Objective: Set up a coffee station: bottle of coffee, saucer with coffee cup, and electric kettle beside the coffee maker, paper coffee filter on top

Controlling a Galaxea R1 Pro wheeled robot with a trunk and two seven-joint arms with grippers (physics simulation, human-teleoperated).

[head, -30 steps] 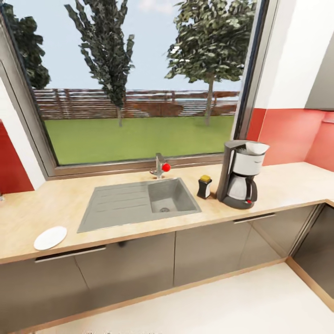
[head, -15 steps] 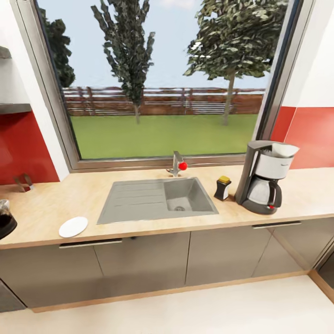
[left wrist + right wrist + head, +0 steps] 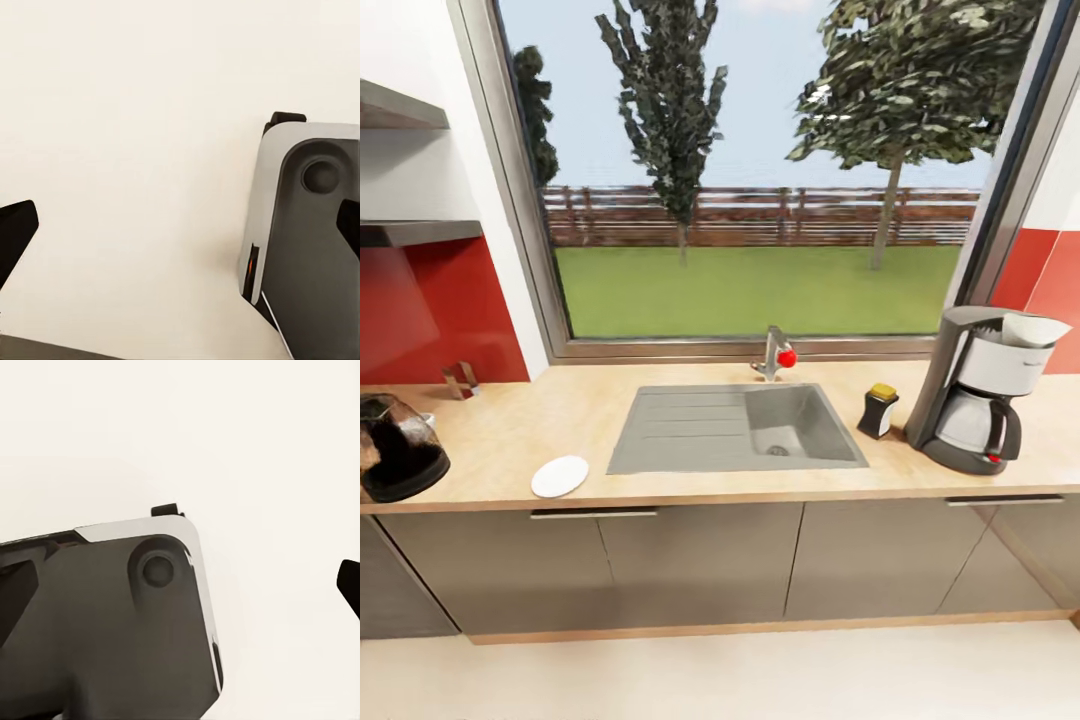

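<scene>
View has swung left; kettle now at bench's left end, far from coffee maker. Both claws released, empty.

I see the coffee maker upright at the countertop's right end, the paper coffee filter seated on its top. The bottle of coffee stands just beside it. The saucer lies flat near the front edge; the electric kettle stands far left.
</scene>
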